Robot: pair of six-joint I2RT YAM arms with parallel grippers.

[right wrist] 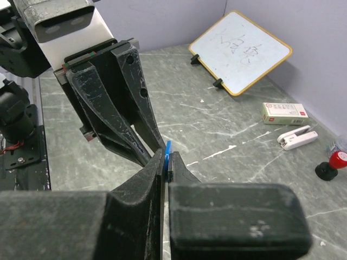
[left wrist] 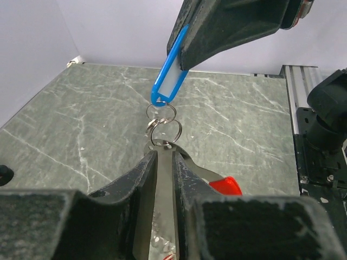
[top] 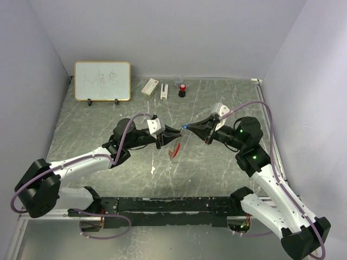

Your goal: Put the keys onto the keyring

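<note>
status: halfway-ish, blue key (left wrist: 169, 73) up off the counter (left wrist: 81, 119), its loop (left wrist: 150, 115) touching the keyring (left wrist: 162, 142), can't tell if it's linked yet | left gripper (left wrist: 162, 157) jaws part open at keyring | right gripper (right wrist: 165, 162) jaws pinching blue key | red key: half hidden underneath

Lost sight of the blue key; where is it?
Centrally in the top view, the blue key is pinched in the right gripper, its ring overlapping the keyring at the left gripper's fingertips.

Left arm (top: 81, 162), right arm (top: 274, 189): white links, black joints, purple cables (top: 255, 103). Left gripper (top: 176, 132), right gripper (top: 187, 128): black, coarse-textured. Green lights (top: 239, 130), three o'clock.
</note>
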